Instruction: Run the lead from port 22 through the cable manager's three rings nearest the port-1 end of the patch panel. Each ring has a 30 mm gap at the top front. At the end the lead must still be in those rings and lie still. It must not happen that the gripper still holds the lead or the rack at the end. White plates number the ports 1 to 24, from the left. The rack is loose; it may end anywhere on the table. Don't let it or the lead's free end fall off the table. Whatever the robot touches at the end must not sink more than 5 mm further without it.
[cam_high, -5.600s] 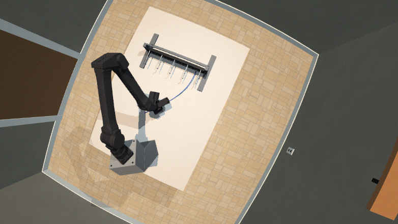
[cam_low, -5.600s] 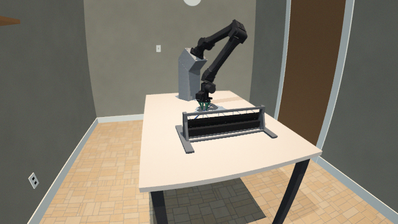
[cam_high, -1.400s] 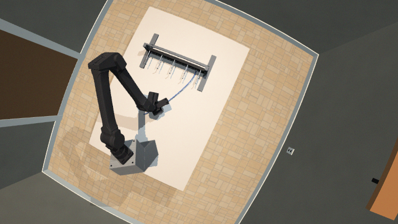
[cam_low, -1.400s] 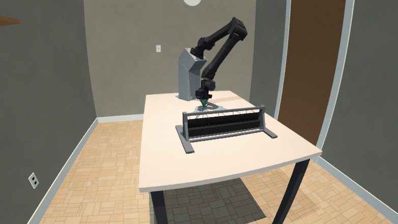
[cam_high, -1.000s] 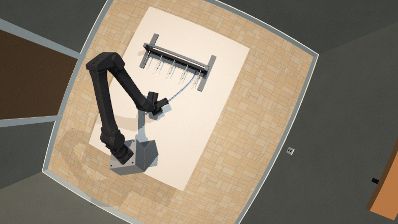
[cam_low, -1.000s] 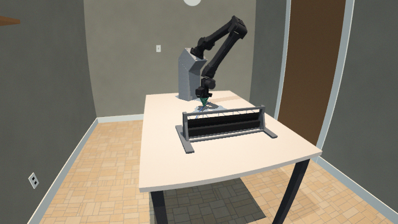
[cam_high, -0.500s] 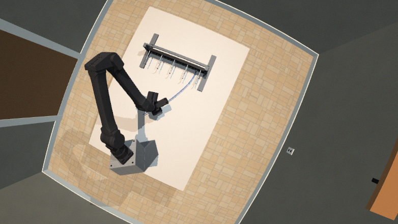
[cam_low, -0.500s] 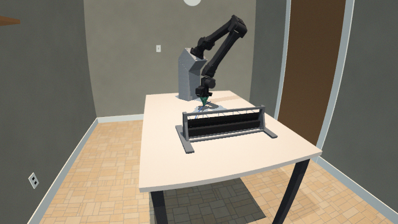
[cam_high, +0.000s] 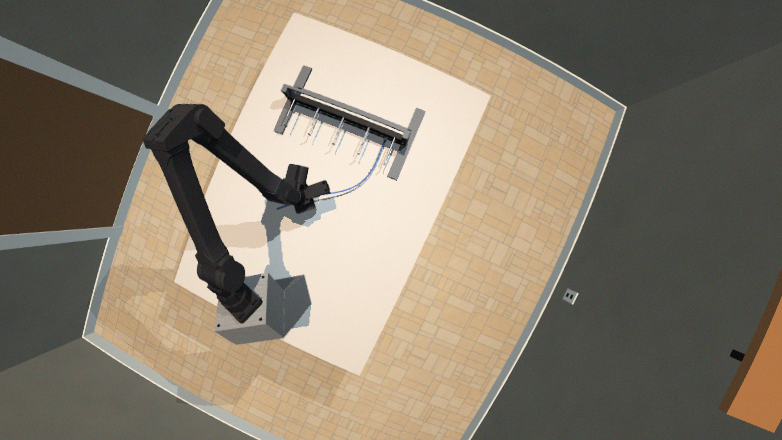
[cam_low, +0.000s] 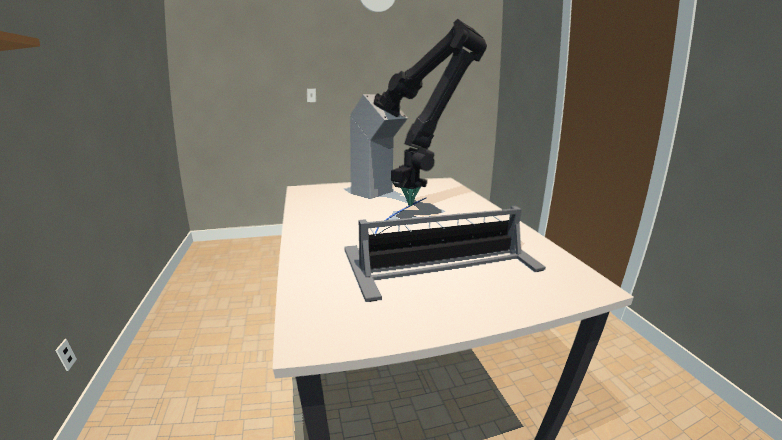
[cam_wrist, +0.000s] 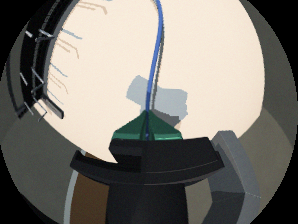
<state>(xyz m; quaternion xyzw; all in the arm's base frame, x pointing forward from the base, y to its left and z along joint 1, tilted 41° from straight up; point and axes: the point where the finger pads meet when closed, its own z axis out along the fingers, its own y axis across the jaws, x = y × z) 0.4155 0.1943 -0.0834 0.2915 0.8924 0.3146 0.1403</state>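
The grey rack (cam_high: 347, 121) with its dark patch panel stands on the white table; in the exterior view it shows from behind (cam_low: 440, 243). A thin blue lead (cam_high: 358, 183) leaves the rack near its right end and curves over the table to my gripper (cam_high: 316, 198). The gripper is shut on the lead, low over the table in front of the rack. In the wrist view the lead (cam_wrist: 160, 36) runs up from the green fingertips to the top of the picture. A short tail sticks out behind the gripper. The rings show as thin wires along the rack's front (cam_high: 339, 134).
The arm's grey pedestal (cam_high: 262, 311) stands at the table's far edge in the exterior view. The rack's two feet (cam_high: 407, 143) reach forward on the table. The table edges are some way from the rack and the gripper.
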